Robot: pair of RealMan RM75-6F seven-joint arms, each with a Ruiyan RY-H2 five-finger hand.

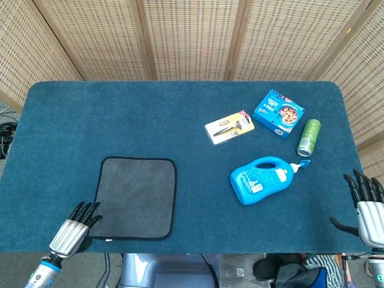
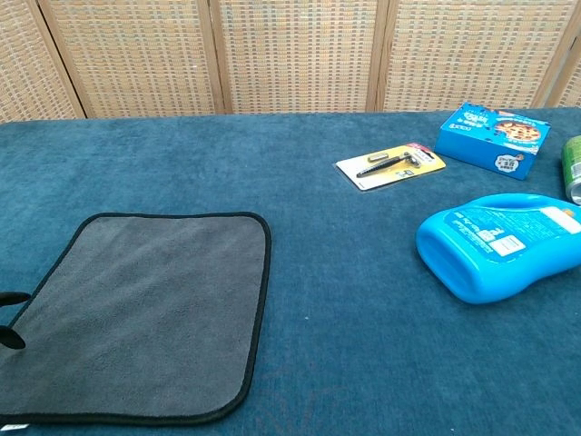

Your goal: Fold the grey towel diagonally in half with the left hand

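Observation:
The grey towel (image 1: 135, 197) (image 2: 145, 312), edged in black, lies flat and unfolded on the blue table near the front left. My left hand (image 1: 74, 228) hovers at the towel's near-left corner with its dark fingers spread and nothing in them; its fingertips (image 2: 9, 316) just show at the left edge of the chest view, over the towel's border. My right hand (image 1: 367, 207) is off the table's front right corner, fingers apart, holding nothing.
A blue detergent bottle (image 1: 264, 178) lies on its side right of centre. Behind it are a green can (image 1: 309, 137), a blue box (image 1: 278, 112) and a carded tool pack (image 1: 229, 126). The table's front edge (image 1: 198, 248) runs just below the towel.

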